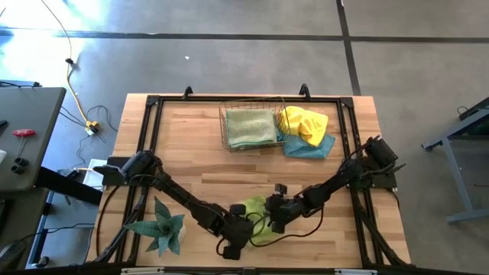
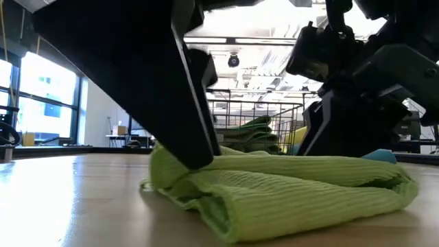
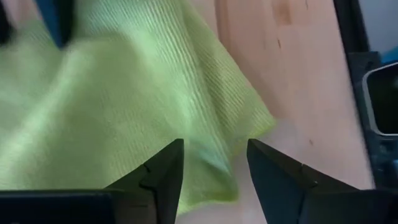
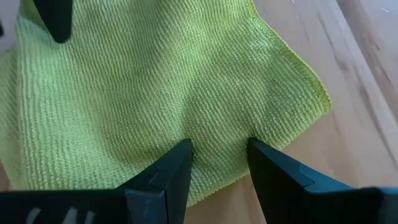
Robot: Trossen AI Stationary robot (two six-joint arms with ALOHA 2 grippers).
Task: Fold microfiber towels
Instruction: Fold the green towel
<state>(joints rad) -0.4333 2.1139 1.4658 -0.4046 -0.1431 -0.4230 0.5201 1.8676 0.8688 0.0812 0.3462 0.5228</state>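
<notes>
Lime towel (image 1: pixel 258 218) lies crumpled between left claw (image 3: pixel 214 163) and right claw (image 4: pixel 219 163), both spread over its cloth.

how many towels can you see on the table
4: a lime green towel at the near edge between both arms; a pale green towel folded in the wire basket; a yellow towel lying on a blue towel beside the basket. More could be hidden underneath.
</notes>
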